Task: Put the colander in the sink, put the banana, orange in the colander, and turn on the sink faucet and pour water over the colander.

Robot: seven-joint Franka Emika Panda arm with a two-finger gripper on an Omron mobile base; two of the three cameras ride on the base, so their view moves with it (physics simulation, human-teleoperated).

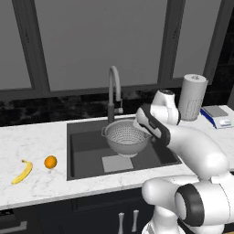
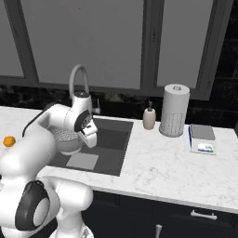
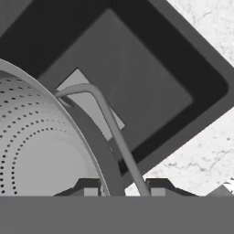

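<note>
The perforated silver colander (image 1: 125, 137) hangs tilted over the dark sink (image 1: 87, 153), just above its light square bottom. My gripper (image 3: 123, 188) is shut on the colander's rim (image 3: 98, 151) at its right side, beside the thin wire handle (image 3: 112, 125). The hand (image 1: 148, 125) reaches in from the right. In the right base view the arm covers most of the colander (image 2: 65, 138). The banana (image 1: 23, 172) and the orange (image 1: 50, 162) lie on the marble counter left of the sink. The gooseneck sink faucet (image 1: 114, 87) stands behind the basin, close to the colander's far rim.
A white paper-towel roll (image 2: 174, 110), a soap dispenser (image 2: 149, 118) and a small flat scale (image 2: 202, 138) stand on the counter right of the sink. Dark window frames and a black backsplash close off the back.
</note>
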